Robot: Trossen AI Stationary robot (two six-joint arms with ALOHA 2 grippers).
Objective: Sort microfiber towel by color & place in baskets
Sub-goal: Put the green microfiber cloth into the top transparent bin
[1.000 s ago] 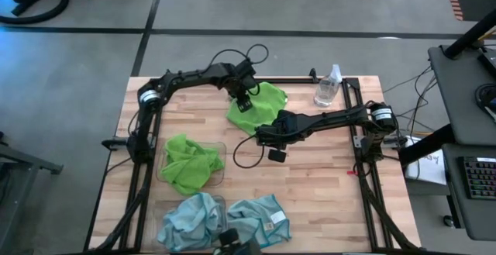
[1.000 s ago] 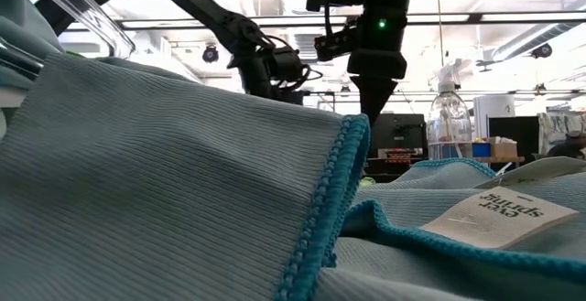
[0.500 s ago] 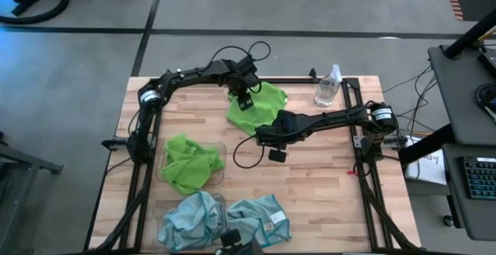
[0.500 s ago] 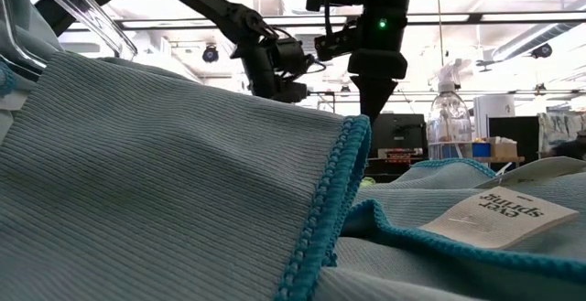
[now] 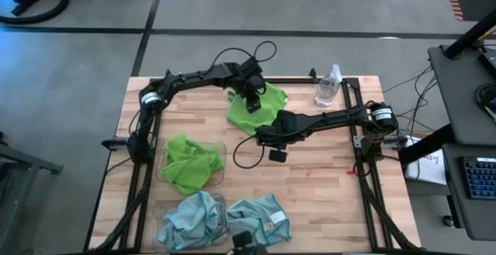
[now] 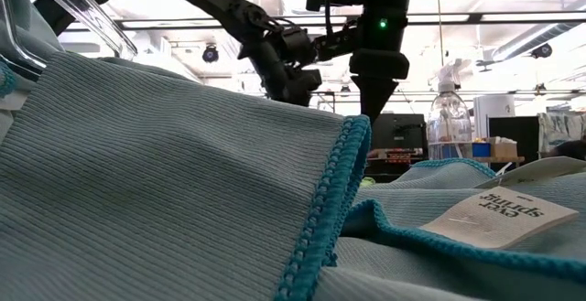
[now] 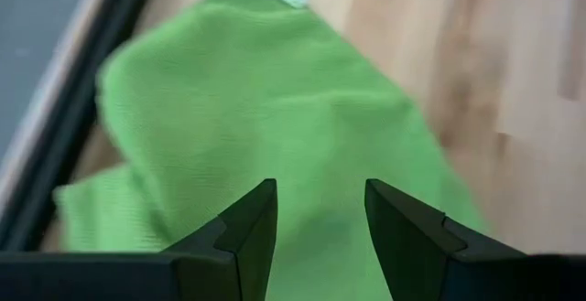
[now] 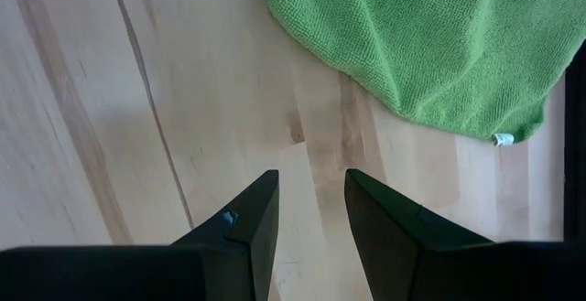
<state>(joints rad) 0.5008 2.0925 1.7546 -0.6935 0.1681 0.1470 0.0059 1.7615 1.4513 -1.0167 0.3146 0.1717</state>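
Observation:
A lime green microfiber towel (image 5: 260, 106) lies spread on the wood at the table's far middle. My left gripper (image 5: 251, 104) hovers just above it, open, with the towel (image 7: 275, 109) showing between its fingers and apart from them. My right gripper (image 5: 263, 137) stands open over bare wood (image 8: 311, 109) just near of that towel (image 8: 439, 45). Another green towel (image 5: 188, 162) lies bunched in the left basket (image 5: 223, 153). A pale blue towel (image 5: 190, 218) fills the near basket (image 5: 225, 202). A second blue one (image 5: 261, 218), with a white tag (image 6: 504, 214), lies beside it.
A clear spray bottle (image 5: 328, 86) stands at the far right of the table, next to the black frame rail (image 5: 353, 92). Bare wood lies open at the near right (image 5: 325, 193). In the low view the blue towel (image 6: 165, 173) hides most of the tabletop.
My left gripper has risen a little and gone toward the table's right edge over the green towel, tipping somewhat as it went. Its fingers stay open. The towel lies where it was.

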